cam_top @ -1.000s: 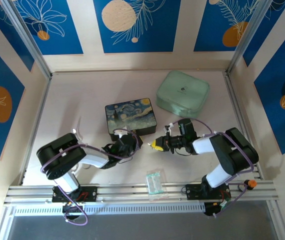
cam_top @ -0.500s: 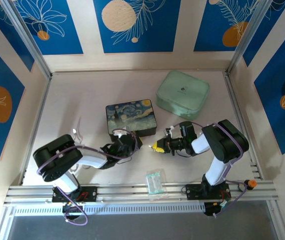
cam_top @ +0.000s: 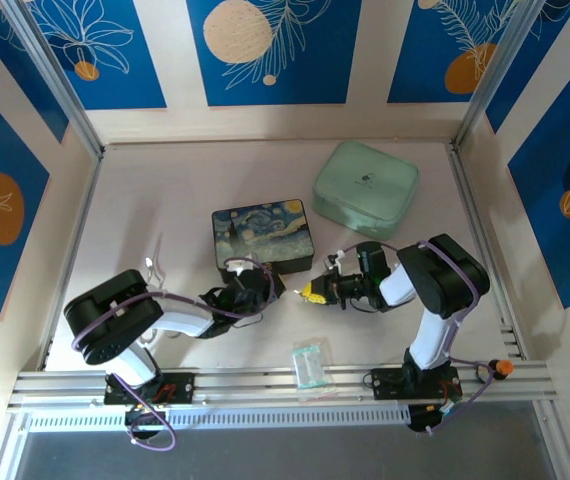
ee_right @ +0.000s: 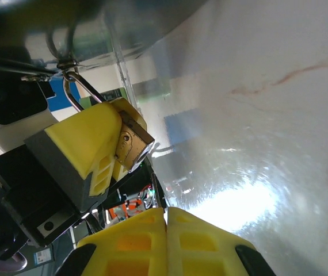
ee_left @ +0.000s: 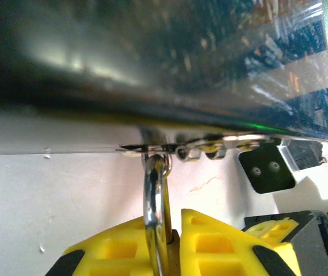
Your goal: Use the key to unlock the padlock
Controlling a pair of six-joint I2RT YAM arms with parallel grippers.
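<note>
From above, the left gripper (cam_top: 263, 288) and the right gripper (cam_top: 312, 292) face each other on the table (cam_top: 165, 200), just in front of the painted box (cam_top: 262, 230).

At the left wrist, the yellow fingers are closed tight on the padlock (ee_left: 152, 201). Its silver shackle is hooked through the clasp on the box's front edge.

At the right wrist, the fingers are pressed together on the key (ee_right: 157, 187) (a thin silver sliver, seen edge-on). It points up at the brass body's keyhole end, with its tip just beside it; I cannot tell whether it is in.
</note>
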